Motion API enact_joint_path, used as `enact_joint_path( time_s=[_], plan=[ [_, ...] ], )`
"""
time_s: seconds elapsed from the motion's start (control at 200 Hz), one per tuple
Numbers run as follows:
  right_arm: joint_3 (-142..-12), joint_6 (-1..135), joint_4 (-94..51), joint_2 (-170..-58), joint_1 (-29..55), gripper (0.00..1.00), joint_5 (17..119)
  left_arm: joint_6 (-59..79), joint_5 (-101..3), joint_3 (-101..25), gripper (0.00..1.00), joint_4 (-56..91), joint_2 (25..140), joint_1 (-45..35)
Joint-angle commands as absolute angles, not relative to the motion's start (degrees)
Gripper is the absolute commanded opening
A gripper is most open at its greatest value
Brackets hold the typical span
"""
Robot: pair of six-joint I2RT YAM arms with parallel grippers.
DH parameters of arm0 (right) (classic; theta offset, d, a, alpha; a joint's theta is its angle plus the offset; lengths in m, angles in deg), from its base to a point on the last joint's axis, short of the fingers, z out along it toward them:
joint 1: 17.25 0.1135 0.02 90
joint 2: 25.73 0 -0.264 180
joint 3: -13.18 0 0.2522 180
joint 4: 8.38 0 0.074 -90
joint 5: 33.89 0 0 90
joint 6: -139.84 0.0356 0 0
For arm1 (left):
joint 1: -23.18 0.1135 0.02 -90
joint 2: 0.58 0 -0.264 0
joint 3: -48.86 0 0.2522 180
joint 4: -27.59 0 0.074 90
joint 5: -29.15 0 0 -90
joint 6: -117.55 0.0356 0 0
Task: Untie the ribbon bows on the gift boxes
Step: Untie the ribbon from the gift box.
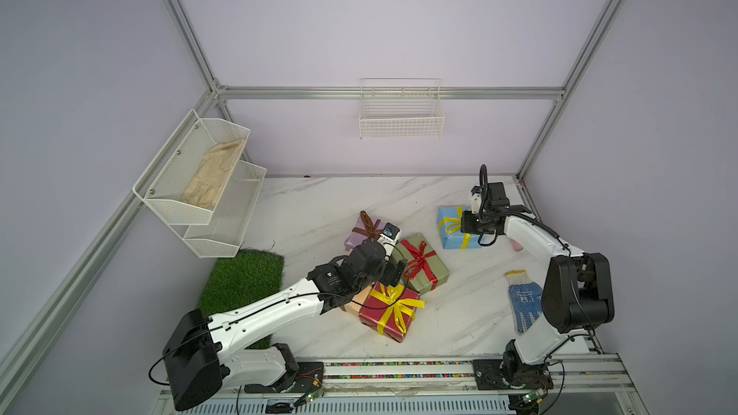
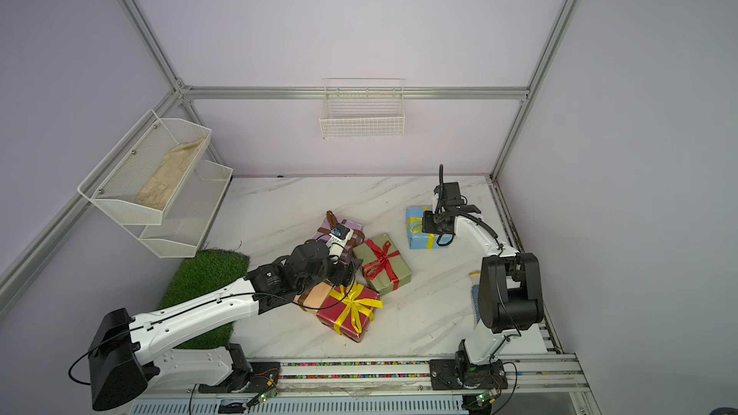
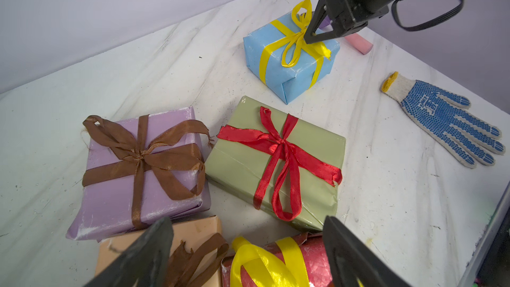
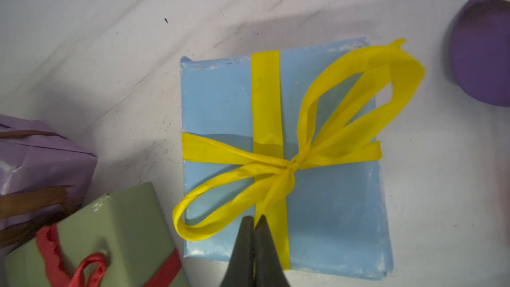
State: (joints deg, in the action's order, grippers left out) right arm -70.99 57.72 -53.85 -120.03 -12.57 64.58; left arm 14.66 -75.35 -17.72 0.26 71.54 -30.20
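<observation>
At the left, our left tool [image 3: 245,220] hangs released, jaws wide, above the near cluster and holding nothing. Below it sit the lilac paper-wrapped box [image 3: 110,202] with its brown satin bow [image 3: 140,157], the peach-orange box [image 3: 198,230] with a second brown ribbon [image 3: 198,255], the dark red box [image 3: 306,266] under a yellow bow [image 3: 256,263], and the olive green box [image 3: 240,161] with the red bow [image 3: 284,147]. All four look still tied.

Further right, apart from them on the marble bench [image 1: 319,201], the light blue box [image 4: 220,100] carries the other yellow bow [image 4: 289,167], also tied. Our right tool [image 4: 256,218] is clenched on one strand running out of its knot.

We judge the pull risky. Nothing pins this small box, so it may lift or slide with the ribbon instead of the knot running free. Slick satin may slip from the tips, and if the strand is a loop rather than a tail, pulling tightens the knot.
</observation>
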Motion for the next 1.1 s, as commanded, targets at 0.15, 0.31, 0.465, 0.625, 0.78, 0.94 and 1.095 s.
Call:
enact_joint_path(
  time_s=[0.15,0.31,0.465,0.625,0.78,0.94,1.095],
  plan=[
    [-76.82,59.31,-59.01,-112.60,-12.63,0.00,74.25,16.94,-78.43,-27.54,0.86,5.57,79.40,-30.31],
    [-78.53,59.67,-60.98,-110.83,-12.67,0.00,76.34,18.80,-77.34,-32.24,0.86,7.97,86.33,-29.82],
    [-78.97,60.95,-60.82,-109.71,-12.62,0.00,77.99,19.38,-77.08,-37.94,0.86,8.60,93.68,-29.40],
    [-81.30,62.21,-60.80,-108.89,-12.60,0.00,78.60,19.42,-76.04,-42.74,0.85,9.41,101.02,-29.21],
    [-83.75,62.85,-61.69,-109.04,-12.61,0.00,78.65,19.41,-74.22,-45.73,0.84,10.00,106.07,-29.09],
    [-84.79,63.04,-62.44,-108.80,-12.62,0.00,78.69,19.71,-72.27,-45.90,0.84,12.13,108.19,-28.62],
    [-86.39,63.38,-63.28,-107.93,-12.68,0.00,79.26,19.03,-70.56,-47.28,0.84,13.68,110.12,-27.47]
  ],
)
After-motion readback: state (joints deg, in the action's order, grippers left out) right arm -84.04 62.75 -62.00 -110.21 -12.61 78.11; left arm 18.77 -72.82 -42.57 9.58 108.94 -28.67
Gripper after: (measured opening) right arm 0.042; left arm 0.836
